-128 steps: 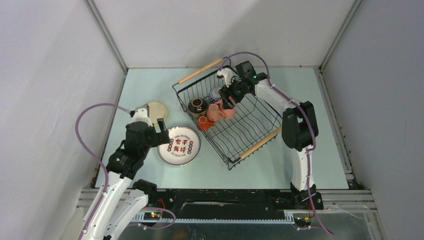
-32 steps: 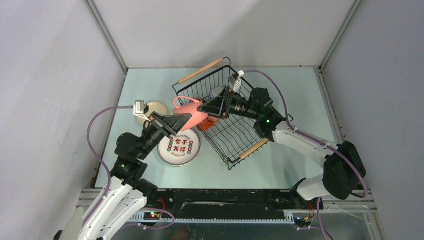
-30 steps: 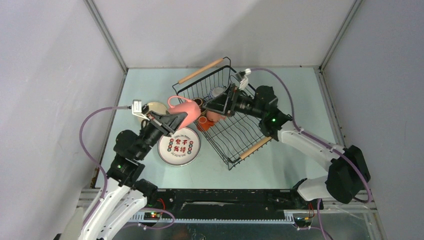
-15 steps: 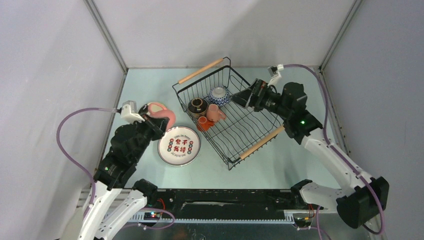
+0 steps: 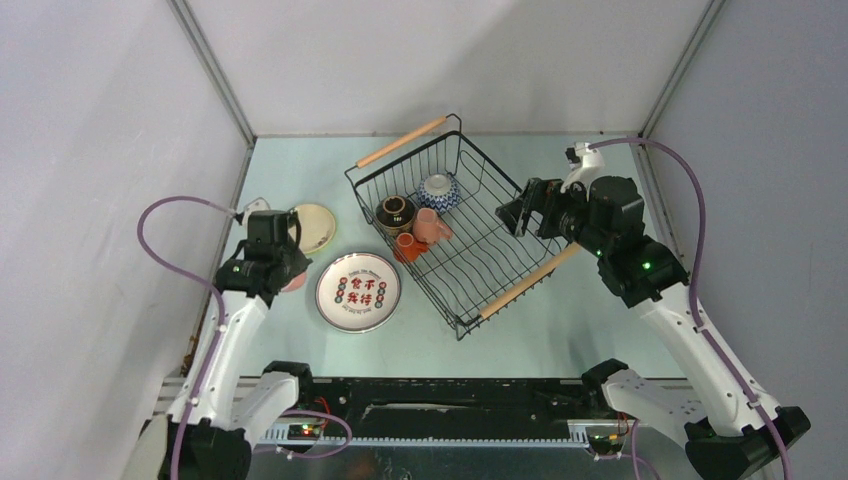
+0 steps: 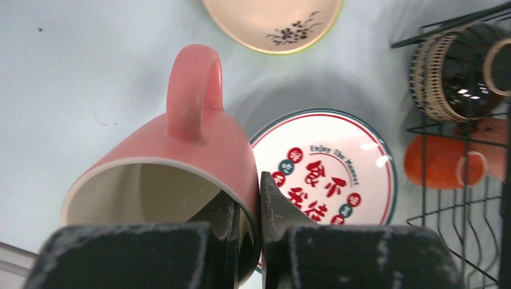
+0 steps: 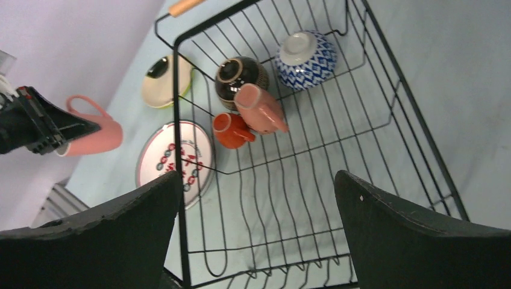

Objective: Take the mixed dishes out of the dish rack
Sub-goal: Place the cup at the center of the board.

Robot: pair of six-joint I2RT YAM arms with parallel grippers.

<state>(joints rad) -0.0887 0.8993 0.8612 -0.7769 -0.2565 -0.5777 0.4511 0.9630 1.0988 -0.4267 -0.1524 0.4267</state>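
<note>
Over table, left fingers pinch pink mug.

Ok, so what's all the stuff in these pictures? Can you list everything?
rack: 1, black wire with wooden handles, middle of table
bowl: 1, blue and white, upside down in rack
dark cup: 1, black-brown, in rack
rack mug: 1, pink, lying in rack
small cup: 1, orange, in rack
plate: 1, white, red writing, left of rack
saucer: 1, cream, beyond plate
held mug: 1, pink, gripped by its rim
table: 1, pale blue-green
left end effector: black, shut on held mug
right end effector: black, open, over rack's right edge
</note>
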